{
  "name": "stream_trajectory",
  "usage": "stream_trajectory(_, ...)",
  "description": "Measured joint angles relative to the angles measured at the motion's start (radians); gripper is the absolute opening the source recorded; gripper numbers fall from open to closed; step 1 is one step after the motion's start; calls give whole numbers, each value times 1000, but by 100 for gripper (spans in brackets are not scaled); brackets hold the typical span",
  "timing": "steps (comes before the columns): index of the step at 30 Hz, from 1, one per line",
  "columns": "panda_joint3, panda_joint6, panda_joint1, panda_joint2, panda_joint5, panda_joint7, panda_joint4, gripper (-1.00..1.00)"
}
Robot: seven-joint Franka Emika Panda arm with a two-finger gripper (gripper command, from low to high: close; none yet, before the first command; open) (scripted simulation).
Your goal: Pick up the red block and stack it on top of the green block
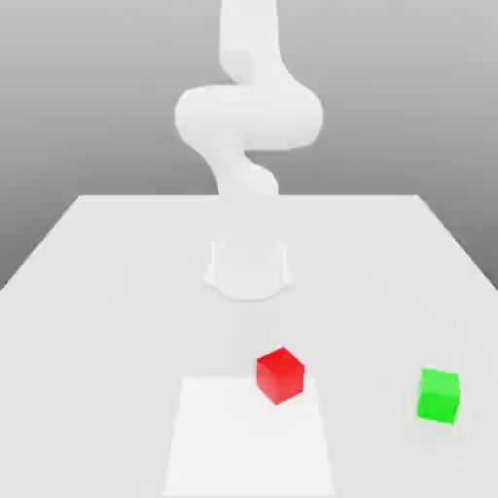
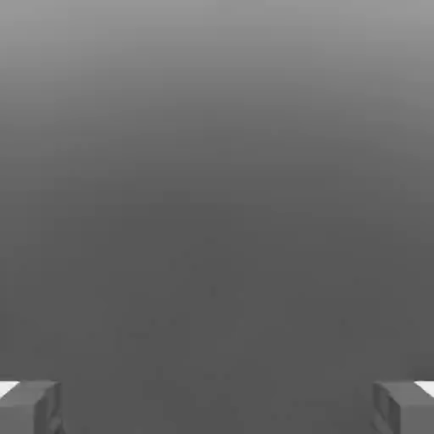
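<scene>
The red block (image 1: 280, 375) lies on the white table (image 1: 107, 292), near its front edge and a little to the exterior view's right of centre. The green block (image 1: 439, 395) rests on the table well to the exterior view's right of the red one, apart from it. In the hand view my gripper (image 2: 217, 408) is open: its two grey fingertips (image 2: 30, 408) stand far apart with only plain grey background between them. Neither block lies between the fingers.
The white arm (image 1: 248, 117) rises from its round base (image 1: 249, 267) at the table's middle, behind the blocks. A paler rectangular patch (image 1: 248, 443) marks the table's front, and the red block sits at its far corner.
</scene>
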Motion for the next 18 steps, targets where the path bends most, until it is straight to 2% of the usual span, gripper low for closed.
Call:
stream_trajectory(14, -37, 340, 121, 421, -21, -299, -458, 0)
stream_trajectory(18, -36, 517, 148, 652, -3, -399, -558, 0)
